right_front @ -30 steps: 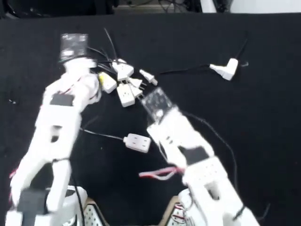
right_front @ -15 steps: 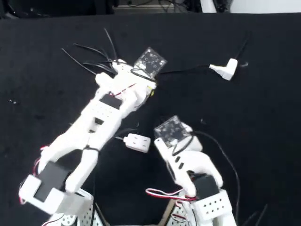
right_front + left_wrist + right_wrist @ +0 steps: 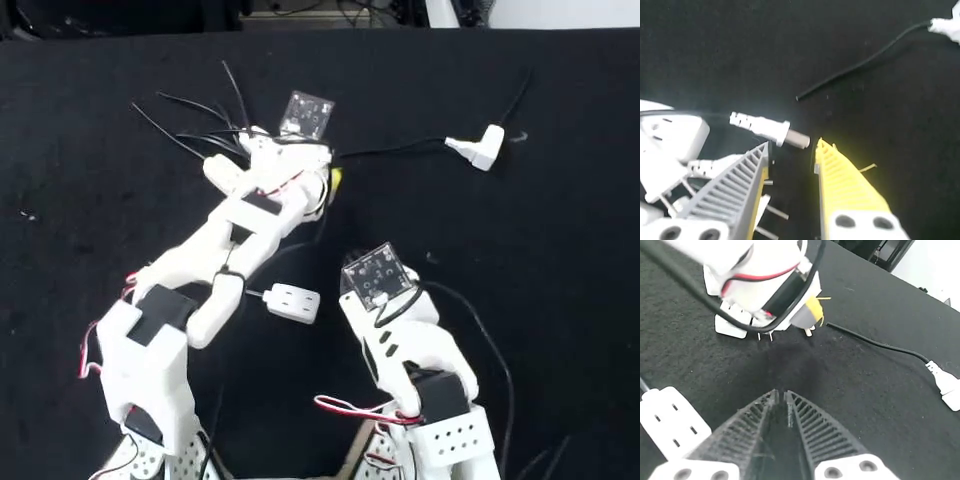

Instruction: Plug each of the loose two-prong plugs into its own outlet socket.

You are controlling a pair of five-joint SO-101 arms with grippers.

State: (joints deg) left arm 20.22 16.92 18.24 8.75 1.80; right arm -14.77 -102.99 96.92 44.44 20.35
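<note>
A pile of white two-prong plugs (image 3: 235,170) with black cords lies at the back left of the black table. My left gripper (image 3: 792,145) hovers low over it, open, its grey and yellow fingertips either side of the end of one white plug (image 3: 765,129). More plugs (image 3: 667,137) lie beside the grey finger. A white outlet block (image 3: 291,302) sits mid-table, also seen as the outlet block (image 3: 670,422) beside my right gripper (image 3: 781,394). That gripper is shut and holds nothing. Another white plug (image 3: 480,147) lies at the back right.
The left arm (image 3: 240,230) stretches diagonally across the table's left half above the outlet's cord. The right arm (image 3: 400,340) stands near the front centre. A black cord (image 3: 390,152) runs from the back-right plug toward the pile. Bare table cloth (image 3: 560,280) lies at the right.
The left arm swung right, from beside the plug pile to over it, and its wrist turned. The right gripper moved only a little.
</note>
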